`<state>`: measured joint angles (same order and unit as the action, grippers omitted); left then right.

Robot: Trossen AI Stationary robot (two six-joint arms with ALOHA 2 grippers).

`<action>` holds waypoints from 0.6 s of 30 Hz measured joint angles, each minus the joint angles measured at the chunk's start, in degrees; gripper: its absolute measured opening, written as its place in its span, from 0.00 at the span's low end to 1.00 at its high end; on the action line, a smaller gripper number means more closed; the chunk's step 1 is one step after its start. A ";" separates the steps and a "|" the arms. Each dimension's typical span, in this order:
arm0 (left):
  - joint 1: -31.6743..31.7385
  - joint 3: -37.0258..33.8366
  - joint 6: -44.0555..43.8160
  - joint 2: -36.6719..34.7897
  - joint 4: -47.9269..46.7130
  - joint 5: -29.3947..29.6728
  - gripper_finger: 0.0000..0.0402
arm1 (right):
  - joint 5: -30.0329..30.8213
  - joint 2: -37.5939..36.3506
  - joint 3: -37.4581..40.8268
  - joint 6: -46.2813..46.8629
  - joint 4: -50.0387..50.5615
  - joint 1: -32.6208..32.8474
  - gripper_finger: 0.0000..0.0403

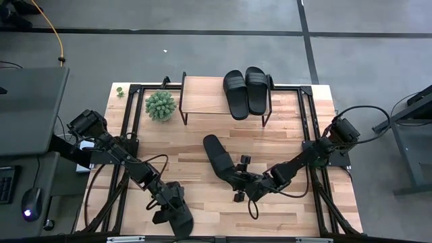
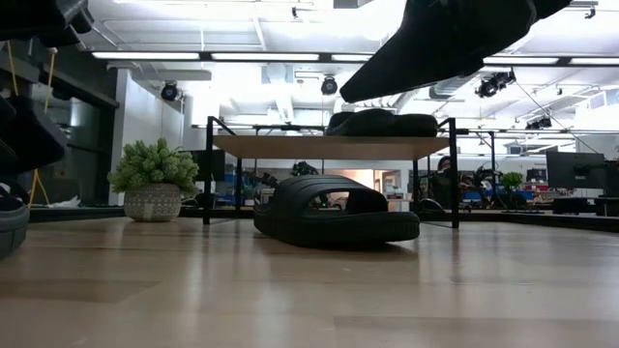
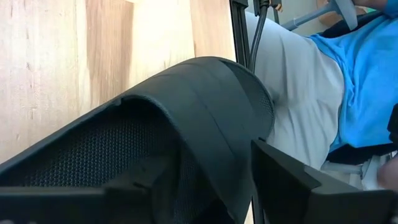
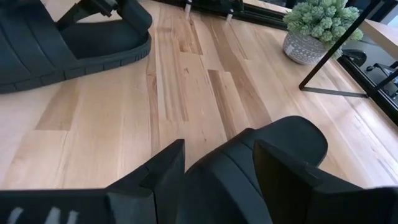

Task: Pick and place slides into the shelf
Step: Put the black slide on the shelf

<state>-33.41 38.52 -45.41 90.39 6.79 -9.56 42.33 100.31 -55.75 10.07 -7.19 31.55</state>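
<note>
Two black slides (image 1: 244, 92) lie side by side on the shelf (image 1: 202, 88), on its wooden top. A third slide (image 1: 214, 152) rests sole-down on the table in front of the shelf, with its toe toward the plant. This slide (image 2: 334, 215) shows nothing touching it in the low view. My right gripper (image 1: 236, 177) hovers open above its heel, its fingers pointing along the slide (image 4: 273, 155). A fourth slide (image 1: 187, 229) lies at the table's near edge, with its sole on the wood (image 4: 62, 43). My left gripper (image 1: 177, 214) is open close over it, and the strap (image 3: 205, 93) fills its wrist view. My left gripper (image 3: 211, 155) has its open fingers on either side of one side of the fourth slide's strap. Whether they touch it I cannot tell.
A potted plant (image 1: 160, 105) stands left of the shelf. Black frame rails (image 1: 128, 135) run along the table's sides. A person in a blue top (image 3: 360, 74) sits just beyond the near edge. Bare wood (image 4: 186, 93) lies between the two slides on the table.
</note>
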 joint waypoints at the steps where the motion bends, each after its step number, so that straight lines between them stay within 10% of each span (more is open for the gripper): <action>1: 0.00 0.00 0.01 0.00 0.00 0.00 0.41 | 0.00 0.00 0.00 -0.01 -0.33 0.00 0.44; 13: 0.00 0.04 0.79 -0.07 0.45 -1.44 0.04 | -0.87 0.00 -0.02 -1.54 -3.16 0.44 0.44; 18: 0.07 0.51 1.77 -0.09 0.69 -1.54 0.03 | -0.83 0.00 -0.02 -5.34 -6.08 1.50 0.44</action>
<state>-33.34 39.03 -43.63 90.30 7.47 -11.10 41.49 100.31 -55.77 4.72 -13.27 33.05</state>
